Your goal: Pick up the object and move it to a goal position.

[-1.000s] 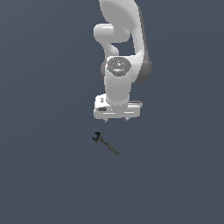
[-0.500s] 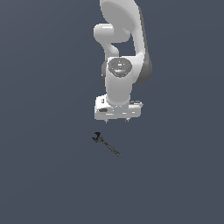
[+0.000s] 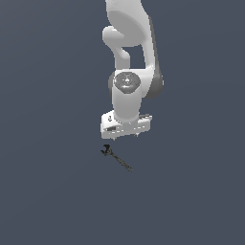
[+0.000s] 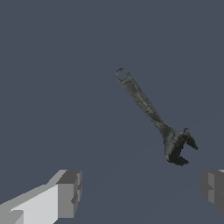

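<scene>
Dark grey metal, mottled and worn: wrench (image 4: 151, 113), lying flat on the blue-grey surface (image 3: 52, 191), adjustable head at one end and a hanging hole at the other. Set on a diagonal in the exterior view, head (image 3: 106, 150) nearest the arm, handle trailing away toward the exterior view's right and down. Not held, not touched, nothing else lying near it. Just above and slightly toward the exterior view's right, pincer (image 3: 126, 135), pointed down, short of the surface. Fingers (image 4: 68, 192) wide apart in the wrist view, one at each lower corner, bare surface between them; wrench head nearer one finger, handle running off beyond the gap. Further up, white arm (image 3: 129, 57), rising out of frame. No goal marker to be seen in either view. Step in hand, by the look of it: the approach before the grasp, so early in the task, with nothing lifted yet. Next move likely calls for shifting over the handle, probably turning the wrist so the fingers straddle the thin shaft across its width, then dropping until the tips sit either side and closing. Thin and low to the surface, so probably little margin in height: too high and the tips could close on nothing, too low and they could strike the surface.
</scene>
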Motion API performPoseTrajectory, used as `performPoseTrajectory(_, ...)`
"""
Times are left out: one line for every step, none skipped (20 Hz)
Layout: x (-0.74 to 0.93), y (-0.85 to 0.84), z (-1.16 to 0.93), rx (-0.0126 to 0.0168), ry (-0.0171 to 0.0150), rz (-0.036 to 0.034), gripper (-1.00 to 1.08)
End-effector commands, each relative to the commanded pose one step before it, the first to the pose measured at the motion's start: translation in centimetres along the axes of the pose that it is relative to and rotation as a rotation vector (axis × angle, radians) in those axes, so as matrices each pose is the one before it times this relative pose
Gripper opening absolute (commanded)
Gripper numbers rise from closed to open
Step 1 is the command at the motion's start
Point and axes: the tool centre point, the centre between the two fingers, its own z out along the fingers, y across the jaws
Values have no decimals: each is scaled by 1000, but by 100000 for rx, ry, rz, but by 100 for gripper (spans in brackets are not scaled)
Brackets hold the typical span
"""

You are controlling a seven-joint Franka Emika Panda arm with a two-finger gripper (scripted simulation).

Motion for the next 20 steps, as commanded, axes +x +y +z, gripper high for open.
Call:
performPoseTrajectory(483, 569, 676, -246, 241, -5329, 100)
performPoseTrajectory(202, 262, 305, -106, 120, -2410, 100)
performPoseTrajectory(200, 278, 321, -108, 125, -2506, 100)
performPoseTrajectory(189, 284, 325, -105, 126, -2511, 100)
performPoseTrajectory(177, 288, 328, -102, 126, -2508, 100)
performPoseTrajectory(165, 292, 332, -100, 127, -2506, 100)
performPoseTrajectory(153, 295, 335, -98, 128, -2502, 100)
performPoseTrajectory(141, 298, 338, -96, 129, -2498, 100)
performPoseTrajectory(129, 301, 341, -94, 131, -2495, 100)
performPoseTrajectory(117, 303, 344, -92, 132, -2491, 100)
performPoseTrajectory(105, 305, 346, -91, 134, -2487, 100)
performPoseTrajectory(91, 304, 346, -89, 135, -2463, 100)
performPoseTrajectory(76, 290, 333, -84, 130, -2346, 100)
performPoseTrajectory(61, 275, 317, -79, 125, -2214, 100)
performPoseTrajectory(48, 259, 300, -75, 119, -2085, 100)
performPoseTrajectory(37, 243, 284, -70, 114, -1956, 100)
performPoseTrajectory(28, 227, 267, -66, 108, -1828, 100)
performPoseTrajectory(19, 211, 250, -61, 101, -1699, 100)
performPoseTrajectory(13, 195, 232, -57, 95, -1572, 100)
performPoseTrajectory(7, 179, 214, -53, 88, -1444, 100)
